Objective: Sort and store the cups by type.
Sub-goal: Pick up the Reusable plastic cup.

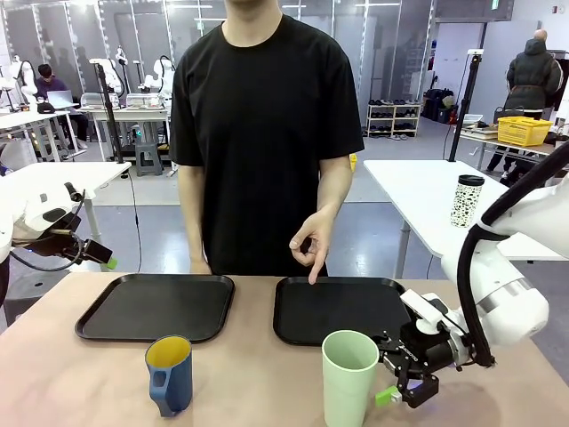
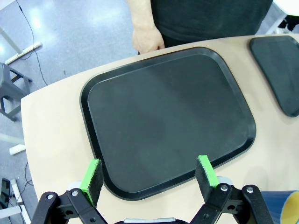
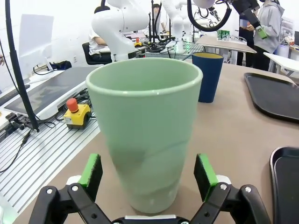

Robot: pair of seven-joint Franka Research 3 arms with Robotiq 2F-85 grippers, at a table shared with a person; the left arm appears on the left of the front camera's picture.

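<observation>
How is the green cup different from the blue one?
The mint-green tumbler is taller; the dark blue mug is shorter. The tumbler has no handle; the mug has one on its side. The tumbler is green inside and out; the mug is yellow inside. The tumbler stands just in front of the open fingers of the right gripper; the mug stands by itself. Both stand upright on the table.

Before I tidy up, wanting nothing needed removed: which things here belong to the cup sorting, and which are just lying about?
Job:
mint-green tumbler
dark blue mug
left black tray
right black tray

Lying about:
speckled travel tumbler with black lid
yellow crate
</observation>
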